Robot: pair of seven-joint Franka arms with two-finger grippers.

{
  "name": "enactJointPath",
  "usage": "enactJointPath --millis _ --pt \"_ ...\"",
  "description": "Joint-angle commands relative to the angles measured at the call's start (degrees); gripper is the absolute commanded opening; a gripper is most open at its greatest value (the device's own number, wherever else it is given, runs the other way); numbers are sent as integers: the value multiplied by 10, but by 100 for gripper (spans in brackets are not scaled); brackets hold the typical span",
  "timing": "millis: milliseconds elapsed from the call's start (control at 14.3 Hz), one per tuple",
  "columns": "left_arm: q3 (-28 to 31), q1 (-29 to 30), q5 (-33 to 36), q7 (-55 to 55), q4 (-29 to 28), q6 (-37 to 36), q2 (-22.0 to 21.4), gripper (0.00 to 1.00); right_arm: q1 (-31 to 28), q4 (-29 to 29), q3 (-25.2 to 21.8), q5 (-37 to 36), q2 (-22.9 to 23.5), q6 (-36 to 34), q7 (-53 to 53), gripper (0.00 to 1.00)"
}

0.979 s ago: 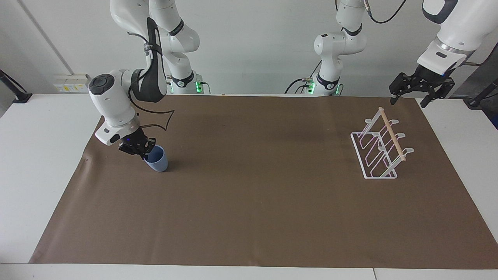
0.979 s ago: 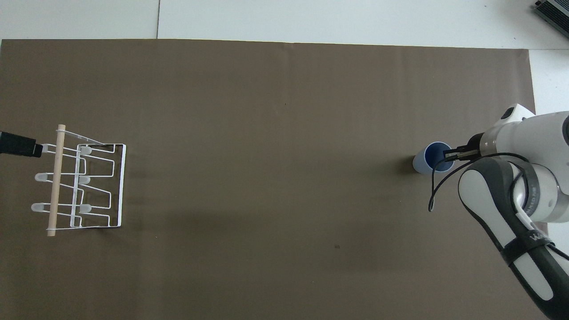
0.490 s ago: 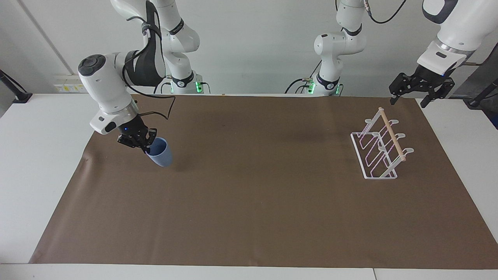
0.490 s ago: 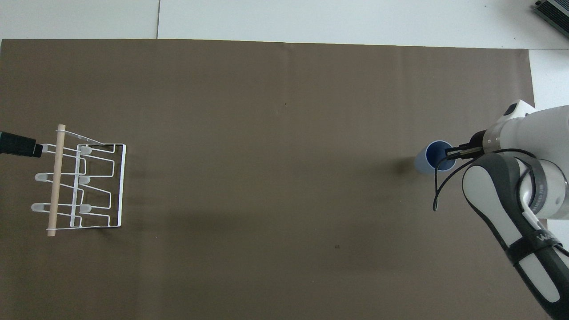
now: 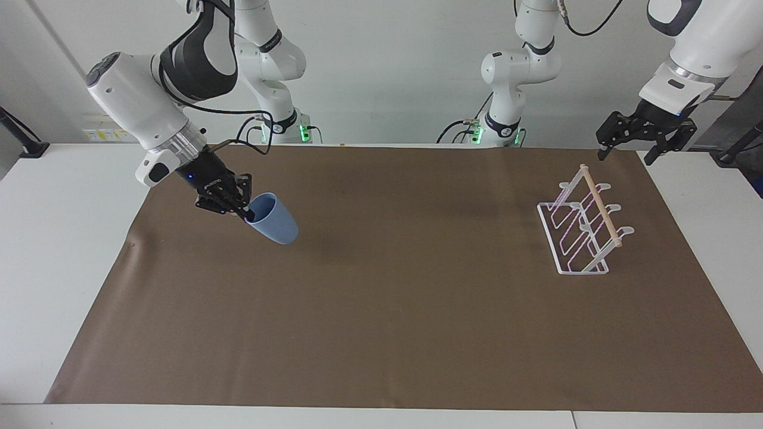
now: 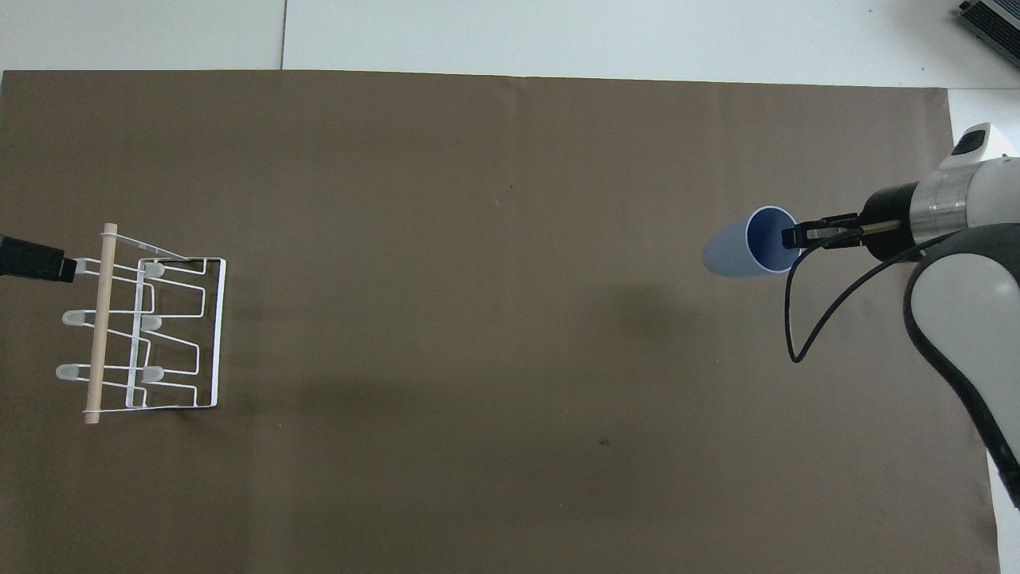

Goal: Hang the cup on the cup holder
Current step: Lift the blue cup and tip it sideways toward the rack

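Cup (image 5: 273,219) is being held by its rim in the closed right gripper (image 5: 243,213), tilted, raised off the surface. Cup holder (image 5: 583,222), well apart from that gripper, is being approached; mouth should be lined up with a prong. Left gripper (image 5: 629,156) is waiting open over the holder's end.

A brown mat (image 5: 387,310) covers the white table (image 5: 53,196).

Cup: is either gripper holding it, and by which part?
Yes. The right gripper pinches the cup by its rim wall, lifted and tilted. The left gripper is open, holding nothing.
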Motion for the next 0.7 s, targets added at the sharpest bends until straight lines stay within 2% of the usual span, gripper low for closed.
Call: enactJointPath --millis 0,210,420,629 --pt "0 3 -4 -2 -11 -3 -12 100 1 10 4 106 4 -12 -13 0" --pt "0 3 -5 -2 -11 -3 -12 100 3 4 15 198 2 -25 -12 0" --pt "2 4 -4 -3 -11 -5 -12 100 22 -6 17 258 0 -86 -11 0" --pt "1 3 -4 -3 -11 -5 -13 100 36 -57 17 358 -16 -119 -10 0"
